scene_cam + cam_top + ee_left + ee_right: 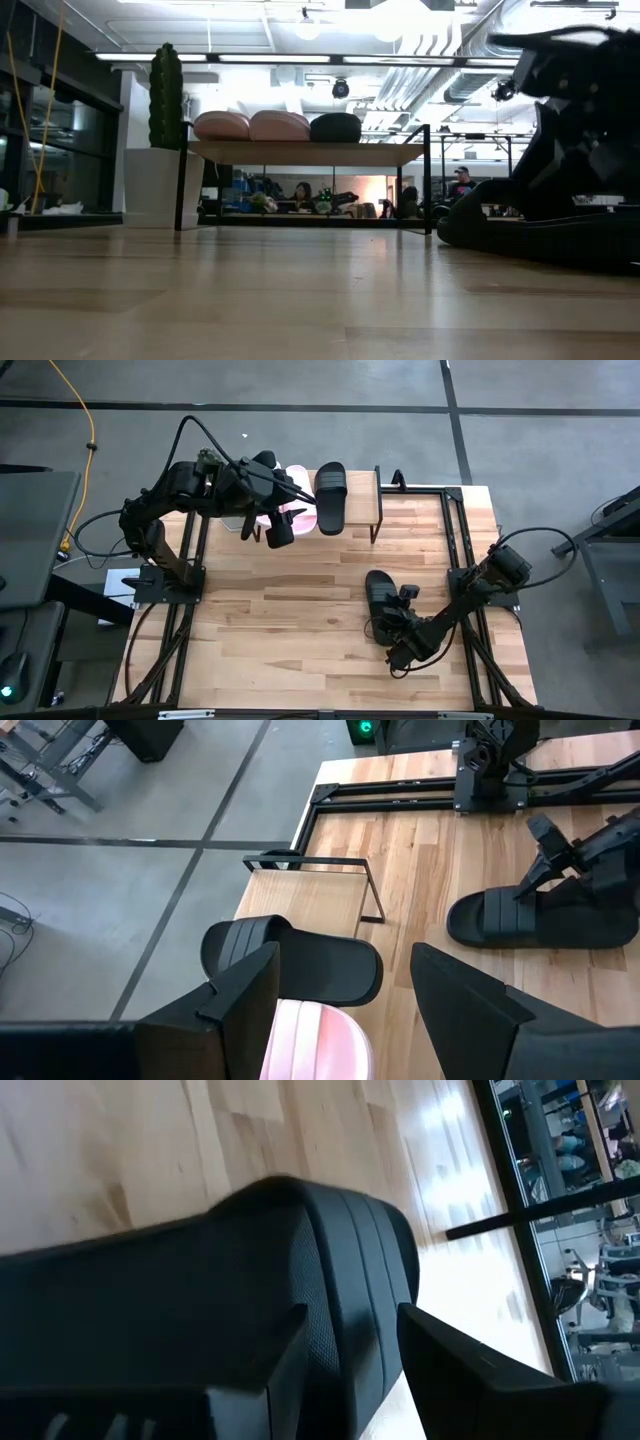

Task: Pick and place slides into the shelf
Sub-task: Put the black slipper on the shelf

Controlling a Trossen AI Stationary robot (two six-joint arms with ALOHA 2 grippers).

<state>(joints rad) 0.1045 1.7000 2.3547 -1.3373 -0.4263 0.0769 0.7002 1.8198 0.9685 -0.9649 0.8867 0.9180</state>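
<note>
The shelf (405,512) stands at the table's far edge. Two pale pink slides (250,125) and a black slide (330,498) lie on its top board. My left gripper (278,525) hangs open above them, over a pink slide (310,1040), and holds nothing. Another black slide (378,598) lies sole-down on the table toward the right. My right gripper (350,1330) is open low over its far end. One finger (260,1370) is over the strap (340,1270), and the other finger (480,1380) stands beside the slide's edge. My right gripper stands astride the strap side of the black slide on the table, slanting down from the near right. A strip of bare wood shows between the strap and one finger. Whether the other finger touches the slide, I cannot tell.
A tall cactus in a white pot (160,150) stands to the left of the shelf in the low view. Black frame rails (455,550) run along the table's sides. Bare wood lies across the table's middle and near left. People sit in the room beyond.
</note>
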